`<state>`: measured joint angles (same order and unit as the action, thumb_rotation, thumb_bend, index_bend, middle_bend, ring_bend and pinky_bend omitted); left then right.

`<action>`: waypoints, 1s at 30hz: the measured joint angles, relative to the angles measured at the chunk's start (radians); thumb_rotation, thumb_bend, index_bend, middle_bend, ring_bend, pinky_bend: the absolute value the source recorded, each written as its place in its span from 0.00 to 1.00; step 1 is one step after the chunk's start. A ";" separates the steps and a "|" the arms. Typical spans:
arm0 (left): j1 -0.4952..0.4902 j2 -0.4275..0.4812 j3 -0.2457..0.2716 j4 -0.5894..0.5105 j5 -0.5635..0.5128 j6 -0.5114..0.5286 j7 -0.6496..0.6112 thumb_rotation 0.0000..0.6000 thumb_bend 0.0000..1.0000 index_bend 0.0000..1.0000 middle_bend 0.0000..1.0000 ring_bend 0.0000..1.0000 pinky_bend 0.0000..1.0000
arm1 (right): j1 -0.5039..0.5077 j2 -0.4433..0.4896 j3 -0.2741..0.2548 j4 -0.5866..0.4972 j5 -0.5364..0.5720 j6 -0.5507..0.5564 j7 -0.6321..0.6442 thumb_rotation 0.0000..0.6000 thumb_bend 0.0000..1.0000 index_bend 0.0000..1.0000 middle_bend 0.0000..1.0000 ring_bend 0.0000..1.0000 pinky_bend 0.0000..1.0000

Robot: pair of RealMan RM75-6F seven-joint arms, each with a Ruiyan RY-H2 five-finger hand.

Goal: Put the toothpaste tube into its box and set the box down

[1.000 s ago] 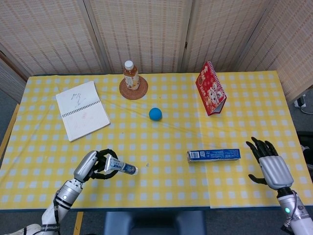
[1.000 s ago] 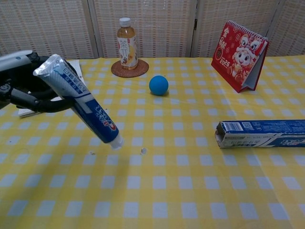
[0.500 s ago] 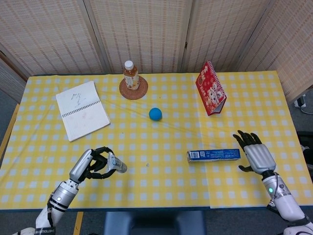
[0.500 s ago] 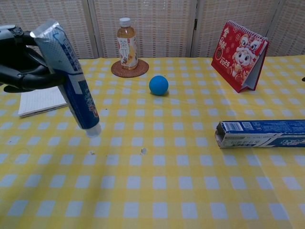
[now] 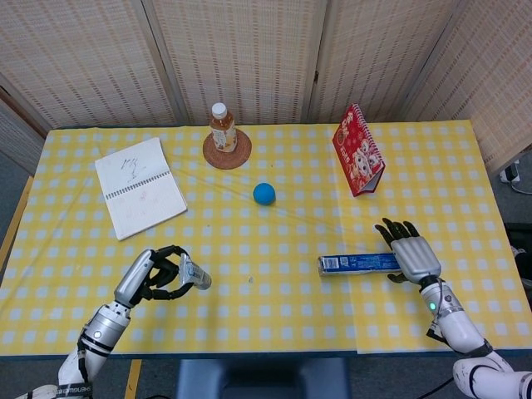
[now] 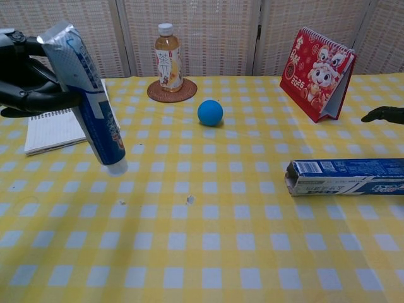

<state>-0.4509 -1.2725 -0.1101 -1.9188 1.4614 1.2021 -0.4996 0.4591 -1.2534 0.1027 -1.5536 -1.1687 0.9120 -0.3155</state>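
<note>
One glossy toothpaste tube point(image 6: 88, 107) in left hand's point(image 5: 154, 274) curled fingers point(image 6: 28, 95); right hand's point(image 5: 411, 252) fingers splayed over long carton point(image 5: 362, 264)

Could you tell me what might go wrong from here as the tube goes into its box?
1. The left hand holds the toothpaste tube near its crimped end, cap hanging down, so it may swing or slip when tilted toward the box.
2. The box lies loose on the table with the open right hand spread over its far end, not gripping; a push from the tube could slide it.
3. The box's open end looks narrow, so misalignment may crush its flap.
</note>
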 measured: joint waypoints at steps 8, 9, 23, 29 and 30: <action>0.001 0.011 -0.002 0.011 -0.007 -0.008 -0.021 1.00 0.80 0.89 1.00 1.00 1.00 | 0.039 -0.038 -0.007 0.019 0.054 -0.048 -0.042 1.00 0.21 0.33 0.19 0.19 0.10; 0.001 0.012 -0.003 0.014 -0.008 -0.010 -0.024 1.00 0.80 0.89 1.00 1.00 1.00 | 0.044 -0.046 -0.009 0.024 0.061 -0.051 -0.047 1.00 0.21 0.33 0.20 0.20 0.11; 0.007 0.025 -0.009 0.035 -0.007 -0.007 -0.067 1.00 0.80 0.89 1.00 1.00 1.00 | 0.056 -0.169 -0.008 0.107 0.058 0.023 -0.043 1.00 0.21 0.50 0.34 0.34 0.36; 0.012 0.034 -0.012 0.036 -0.005 -0.002 -0.081 1.00 0.80 0.89 1.00 1.00 1.00 | 0.053 -0.198 -0.010 0.132 0.044 0.046 -0.032 1.00 0.21 0.54 0.39 0.39 0.41; 0.012 0.035 -0.013 0.034 -0.005 -0.001 -0.082 1.00 0.80 0.89 1.00 1.00 1.00 | 0.053 -0.199 -0.010 0.133 0.042 0.047 -0.027 1.00 0.21 0.54 0.39 0.39 0.41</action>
<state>-0.4386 -1.2373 -0.1226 -1.8846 1.4566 1.2013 -0.5814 0.5118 -1.4529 0.0925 -1.4205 -1.1271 0.9588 -0.3429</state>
